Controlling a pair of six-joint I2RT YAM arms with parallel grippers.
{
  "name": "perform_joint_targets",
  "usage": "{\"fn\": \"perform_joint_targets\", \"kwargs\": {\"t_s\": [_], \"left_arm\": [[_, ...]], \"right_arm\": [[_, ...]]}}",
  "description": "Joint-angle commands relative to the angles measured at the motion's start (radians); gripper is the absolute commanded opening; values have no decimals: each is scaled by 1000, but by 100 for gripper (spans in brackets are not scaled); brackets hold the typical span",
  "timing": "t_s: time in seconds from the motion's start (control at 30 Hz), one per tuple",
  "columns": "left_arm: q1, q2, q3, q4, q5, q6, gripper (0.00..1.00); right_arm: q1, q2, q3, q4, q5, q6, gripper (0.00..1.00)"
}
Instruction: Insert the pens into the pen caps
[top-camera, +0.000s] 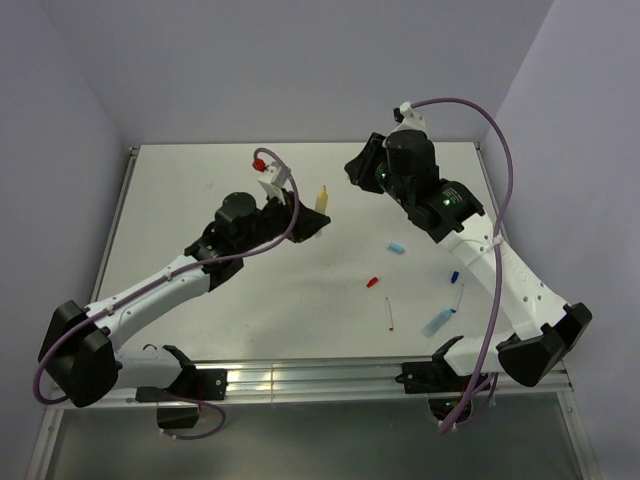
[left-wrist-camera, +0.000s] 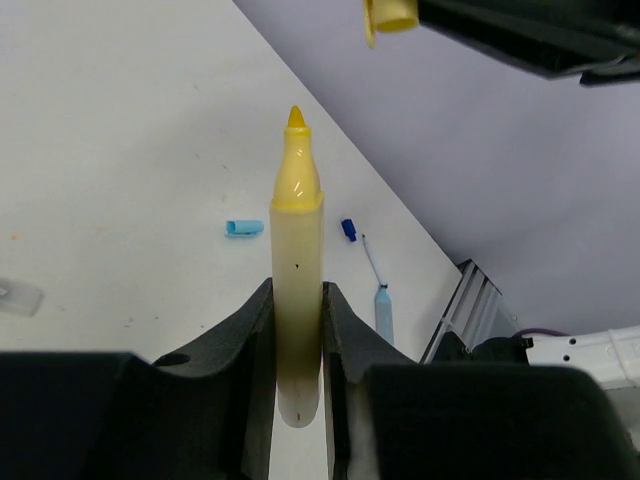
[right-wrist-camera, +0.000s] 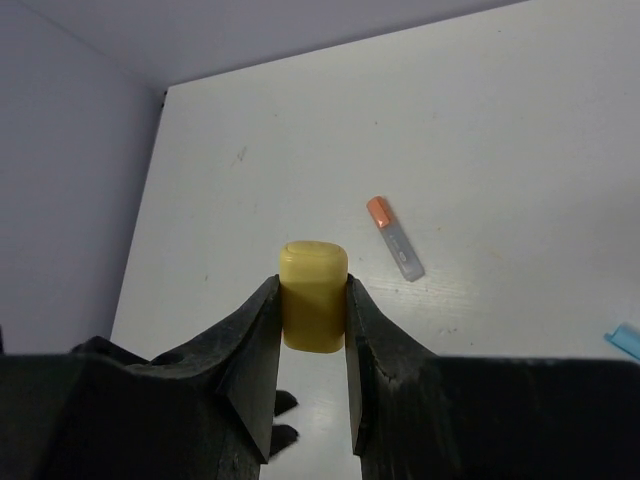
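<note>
Above the white table (top-camera: 200, 200), the left gripper (left-wrist-camera: 297, 295) clamps the lower barrel of the yellowish pen (left-wrist-camera: 297, 215), whose yellow tip points up and away from the fingers. The right gripper (right-wrist-camera: 312, 290) pinches the yellow cap (right-wrist-camera: 313, 270) by its sides. Seen from the left wrist, the cap hangs above and to the right of the tip, clear of it, with a gap between them. Five pens can be counted: the held one, a white pen (right-wrist-camera: 403, 254) lying on the table with the orange cap (right-wrist-camera: 378, 209) already on its end, a light blue pen (top-camera: 437, 322) near the right arm, a thin red pen (top-camera: 388, 313) and a thin dark blue pen (top-camera: 459, 297) just beside the light blue one. Five caps show too: the yellow and orange ones, and three loose on the table, well apart from both grippers: a light blue cap (top-camera: 397, 247), a red cap (top-camera: 372, 283) and a dark blue cap (top-camera: 452, 274).
</note>
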Motion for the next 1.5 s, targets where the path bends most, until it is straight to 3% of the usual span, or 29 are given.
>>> {"fn": "perform_joint_targets", "kwargs": {"t_s": [0.0, 1.03, 1.47], "left_arm": [[-67, 23, 50, 98, -67, 45, 0], [-78, 29, 49, 122, -55, 57, 0], [-9, -3, 36, 178, -26, 6, 0]], "right_arm": [[-6, -42, -28, 69, -45, -9, 0], [102, 11, -47, 81, -46, -14, 0], [146, 21, -59, 86, -4, -21, 0]]}}
